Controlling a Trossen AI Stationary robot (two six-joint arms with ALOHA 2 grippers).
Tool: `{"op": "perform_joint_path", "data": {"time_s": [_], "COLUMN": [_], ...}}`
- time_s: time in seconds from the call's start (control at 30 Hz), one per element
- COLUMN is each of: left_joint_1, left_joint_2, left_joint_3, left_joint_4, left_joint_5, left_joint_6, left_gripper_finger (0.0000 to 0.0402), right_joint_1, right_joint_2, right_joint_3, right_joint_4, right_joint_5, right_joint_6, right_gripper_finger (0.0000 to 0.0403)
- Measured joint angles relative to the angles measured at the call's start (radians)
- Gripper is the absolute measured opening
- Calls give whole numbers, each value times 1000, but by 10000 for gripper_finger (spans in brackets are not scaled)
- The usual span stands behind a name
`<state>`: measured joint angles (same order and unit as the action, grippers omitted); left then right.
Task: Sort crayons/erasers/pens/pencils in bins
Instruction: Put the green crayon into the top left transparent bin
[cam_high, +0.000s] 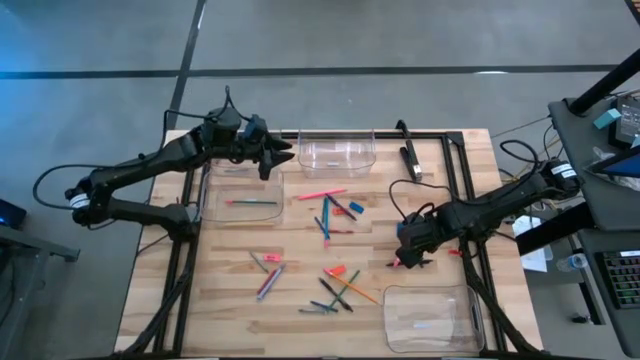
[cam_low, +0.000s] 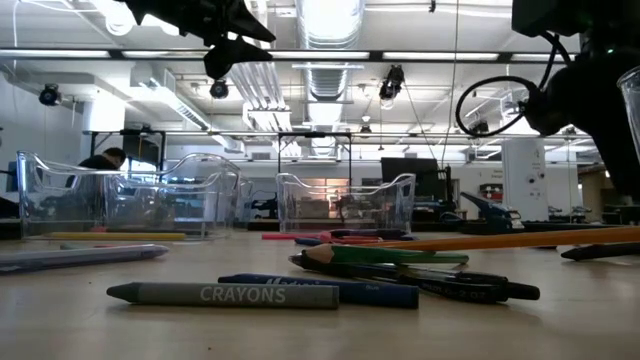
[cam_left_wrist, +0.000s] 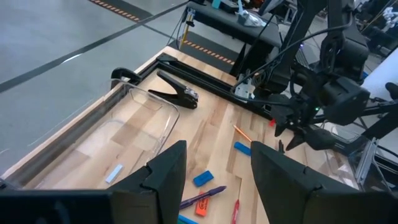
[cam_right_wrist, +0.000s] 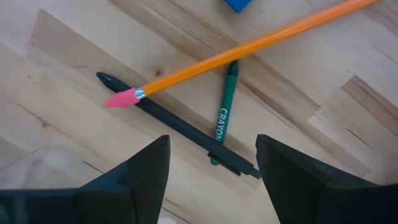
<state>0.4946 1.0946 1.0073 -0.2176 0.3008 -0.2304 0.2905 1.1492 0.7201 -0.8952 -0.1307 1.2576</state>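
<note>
Pens, pencils, crayons and erasers lie scattered on the wooden table (cam_high: 300, 250). My left gripper (cam_high: 283, 158) is open and empty, raised between the left bin (cam_high: 240, 190) and the far bin (cam_high: 337, 150); it also shows in its wrist view (cam_left_wrist: 214, 180). My right gripper (cam_high: 405, 250) is open and empty at the table's right side. In its wrist view (cam_right_wrist: 211, 186) the fingers stand above a black pen (cam_right_wrist: 180, 127), touching nothing. An orange pencil (cam_right_wrist: 249, 46) lies across the pen, and a green crayon (cam_right_wrist: 225, 112) leans on it.
A third clear bin (cam_high: 432, 315) stands near right with a pale blue piece inside. The left bin holds a thin stick (cam_high: 250, 203). A black clamp tool (cam_high: 410, 160) lies far right. Blue erasers (cam_left_wrist: 203, 178) and sticks (cam_high: 335, 290) crowd the middle; black rails (cam_high: 465, 200) frame the table.
</note>
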Motion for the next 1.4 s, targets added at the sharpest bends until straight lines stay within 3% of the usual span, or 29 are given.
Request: {"op": "perform_joint_path", "data": {"time_s": [1.17,1.4], "left_joint_1": [0,0], "left_joint_2": [-1,-1], "left_joint_3": [0,0], "left_joint_4": [0,0], "left_joint_5": [-2,-2], "left_joint_6": [0,-1], "left_gripper_finger": [164,164], "right_joint_1": [0,0], "right_joint_2": [1,1], "right_joint_3": [-22,-77], "right_joint_4": [149,189], "right_joint_5": [80,76], "right_joint_6": [25,50], "right_gripper_finger": [226,226]}}
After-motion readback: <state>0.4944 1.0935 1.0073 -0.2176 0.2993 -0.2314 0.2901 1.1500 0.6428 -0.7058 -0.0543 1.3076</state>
